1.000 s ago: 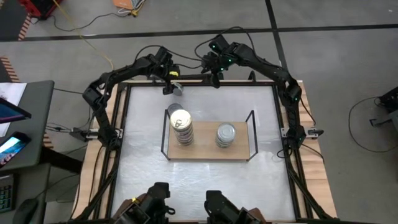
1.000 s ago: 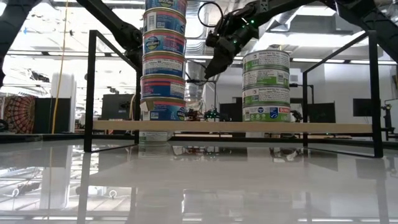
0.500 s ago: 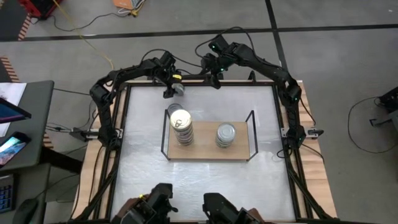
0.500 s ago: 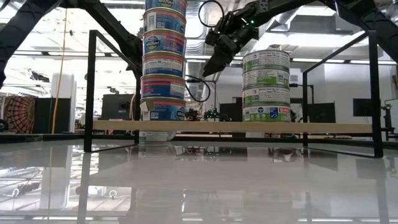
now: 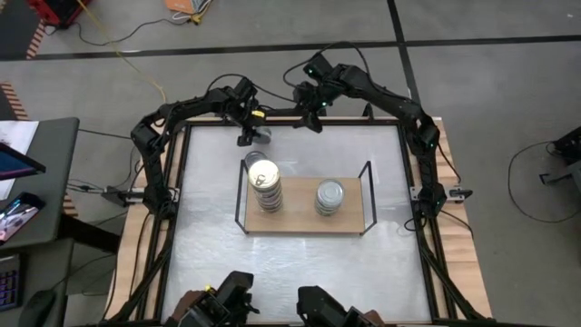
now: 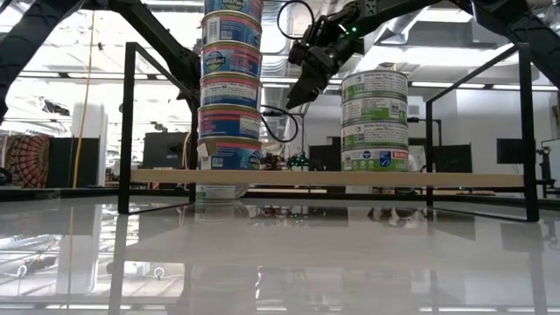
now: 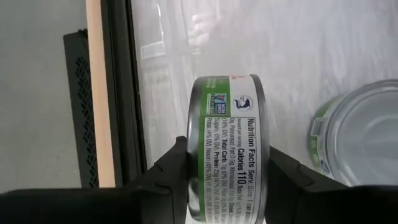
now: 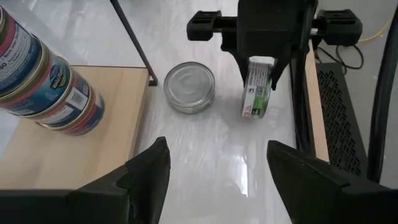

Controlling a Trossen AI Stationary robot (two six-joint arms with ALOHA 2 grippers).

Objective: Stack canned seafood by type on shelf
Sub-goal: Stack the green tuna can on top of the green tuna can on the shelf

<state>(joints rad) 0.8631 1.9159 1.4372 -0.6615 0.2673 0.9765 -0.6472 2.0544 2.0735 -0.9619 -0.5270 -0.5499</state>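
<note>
My left gripper [image 5: 255, 134] is shut on a green-labelled tin [image 7: 227, 124] near the table's far edge, behind the shelf [image 5: 304, 221]. The shelf is a light wooden board with a black wire frame at each short end. On it stand a tall stack of blue-labelled tins [image 5: 265, 186] with a gold lid on top and a lower stack of green-labelled tins [image 5: 329, 197] with a silver lid. One silver-lidded tin [image 8: 189, 87] lies flat on the table behind the shelf. My right gripper [image 5: 313, 113] is open and empty above the far edge. My left gripper pinches the green-labelled tin by its two flat faces [image 7: 196, 146], one finger on each. The fingers [image 8: 244, 62] come from above and point down. The tin stands on edge below them, its label wall toward the wrist camera; I cannot tell whether its lower rim touches the table.
The black table frame [image 7: 118, 93] runs close beside the held tin. The white tabletop [image 5: 300, 263] lies open in front of the shelf. In the low view the blue stack [image 6: 229, 96] hides my left gripper, and my right gripper [image 6: 302, 87] hangs between the two stacks.
My left gripper has come down a little at the far side and closed on the green-labelled tin, which is on edge in its fingers.
</note>
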